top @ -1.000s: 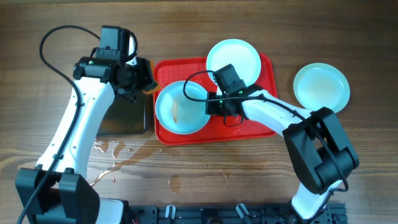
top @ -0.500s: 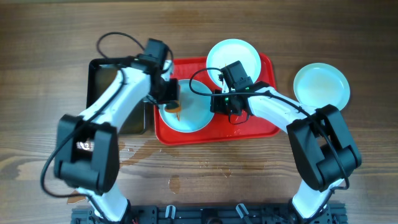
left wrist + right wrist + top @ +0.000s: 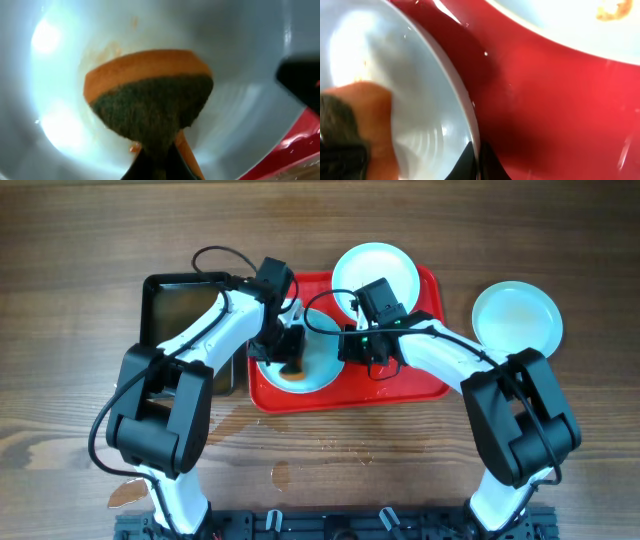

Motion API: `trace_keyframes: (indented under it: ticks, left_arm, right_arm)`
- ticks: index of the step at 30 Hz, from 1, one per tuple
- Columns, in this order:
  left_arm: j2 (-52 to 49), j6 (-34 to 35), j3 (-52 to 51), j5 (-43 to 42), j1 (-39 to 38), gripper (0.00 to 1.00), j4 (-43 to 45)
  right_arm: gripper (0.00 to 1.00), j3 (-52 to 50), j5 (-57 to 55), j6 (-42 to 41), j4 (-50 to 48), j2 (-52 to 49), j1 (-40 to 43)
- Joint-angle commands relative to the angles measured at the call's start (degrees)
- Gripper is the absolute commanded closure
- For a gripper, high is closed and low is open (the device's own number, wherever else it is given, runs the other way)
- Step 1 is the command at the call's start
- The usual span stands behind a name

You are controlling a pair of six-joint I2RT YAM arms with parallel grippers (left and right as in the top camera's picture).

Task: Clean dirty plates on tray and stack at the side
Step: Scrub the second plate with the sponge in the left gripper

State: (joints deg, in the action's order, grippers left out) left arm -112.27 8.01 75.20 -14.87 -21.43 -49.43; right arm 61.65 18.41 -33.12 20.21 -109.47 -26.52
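Pinching the sponge [image 3: 150,100] tight in my left gripper [image 3: 290,358], I press it into the plate [image 3: 320,367] lying on the left half of the tray [image 3: 410,385], while my right gripper [image 3: 477,157] is clamped on that plate's rim. The second plate [image 3: 375,270] sits at the tray's far right corner. The third plate [image 3: 517,320] rests on the table off the tray's right edge.
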Motion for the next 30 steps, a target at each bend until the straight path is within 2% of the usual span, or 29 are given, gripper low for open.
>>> trace_keyframes:
  ticks: [1, 3, 5, 9, 14, 19, 21, 23, 25, 30]
  left_arm:
    - [-0.8, 1.0, -0.4, 3.7, 0.0, 0.96, 7.9]
    - [-0.8, 5.1, -0.4, 11.3, -0.1, 0.96, 11.8]
    - [-0.8, 6.8, -0.4, 14.7, -0.1, 0.96, 12.8]
    - [-0.8, 7.5, -0.4, 15.1, -0.1, 0.96, 4.0]
    - [-0.8, 7.4, -0.4, 10.5, -0.1, 0.96, -7.1]
    - [-0.8, 4.4, -0.4, -6.4, -1.7, 0.96, -6.3]
    - [-0.8, 4.6, -0.4, -6.7, -4.3, 0.96, -3.3]
    - [-0.8, 7.6, -0.4, -3.5, -6.1, 0.96, -0.5]
    - [-0.8, 14.4, -0.4, 6.4, -7.6, 0.96, 1.7]
    - [-0.8, 24.1, -0.4, 24.3, -6.6, 0.96, 4.0]
  right_arm:
    - [0.96, -0.2, 0.5, 0.0, 0.1, -1.7, 0.0]
    - [0.96, -0.2, 0.5, 0.1, 0.1, -1.7, 0.0]
    - [0.96, -0.2, 0.5, 0.1, 0.1, -1.7, 0.0]
    - [0.96, -0.2, 0.5, 0.2, 0.2, -1.7, 0.0]
    - [0.96, -0.2, 0.5, 0.1, -0.1, -1.7, 0.0]
    - [0.96, -0.2, 0.5, 0.0, -0.1, -1.7, 0.0]
    - [0.96, -0.2, 0.5, -0.1, -0.3, -1.7, 0.0]
    - [0.95, -0.2, 0.5, 0.0, -0.3, -1.7, 0.0]
    - [0.96, -0.2, 0.5, 0.0, 0.0, -1.7, 0.0]
    - [0.96, -0.2, 0.5, 0.1, 0.0, -1.7, 0.0]
